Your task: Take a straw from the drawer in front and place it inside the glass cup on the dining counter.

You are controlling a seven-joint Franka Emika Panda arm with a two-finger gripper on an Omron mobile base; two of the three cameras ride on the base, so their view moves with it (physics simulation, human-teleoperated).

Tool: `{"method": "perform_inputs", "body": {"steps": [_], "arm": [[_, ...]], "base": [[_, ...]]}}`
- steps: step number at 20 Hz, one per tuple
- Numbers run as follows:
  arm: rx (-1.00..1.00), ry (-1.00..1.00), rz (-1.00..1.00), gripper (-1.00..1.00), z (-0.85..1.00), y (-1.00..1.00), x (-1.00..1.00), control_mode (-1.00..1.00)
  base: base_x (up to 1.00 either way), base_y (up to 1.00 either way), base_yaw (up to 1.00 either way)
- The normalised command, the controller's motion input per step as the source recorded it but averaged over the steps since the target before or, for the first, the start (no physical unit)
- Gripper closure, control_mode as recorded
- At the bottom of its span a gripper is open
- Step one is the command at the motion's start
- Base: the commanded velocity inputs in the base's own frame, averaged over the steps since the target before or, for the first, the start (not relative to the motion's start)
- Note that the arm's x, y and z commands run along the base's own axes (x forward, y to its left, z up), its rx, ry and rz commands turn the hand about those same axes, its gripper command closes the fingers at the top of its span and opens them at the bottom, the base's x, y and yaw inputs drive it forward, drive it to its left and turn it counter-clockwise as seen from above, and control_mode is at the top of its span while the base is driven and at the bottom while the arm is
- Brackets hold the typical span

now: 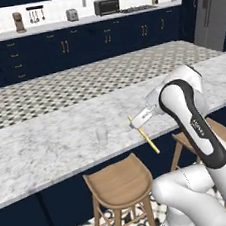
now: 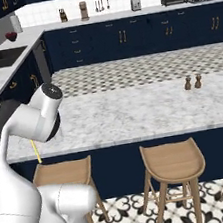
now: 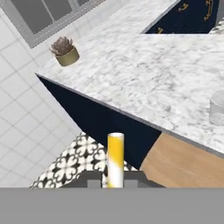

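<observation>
the gripper [image 1: 136, 123] is clenched on the straw [image 1: 144, 134], holding it beside the glass cup [image 1: 102, 135], ready to carry across for dropping in.

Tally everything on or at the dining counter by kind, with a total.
Glass cup: 1
Salt and pepper shakers: 2
Potted plant: 1
Wooden stools: 3 in the right base view, one only partly in frame, and 1 more by the glass cup
Straw, held over the counter's edge: 1
Total: 9
</observation>
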Motion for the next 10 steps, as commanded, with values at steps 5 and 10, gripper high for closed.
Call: {"method": "perform_inputs", "body": {"steps": [5,10], "arm": [[0.00,0.00,0.00,1.00,0.00,0.00,0.00,1.00],[0.00,0.00,0.00,1.00,0.01,0.00,0.29,-1.00]], "base": [[1.00,0.21,-0.01],[0.60,0.02,0.00]]}}
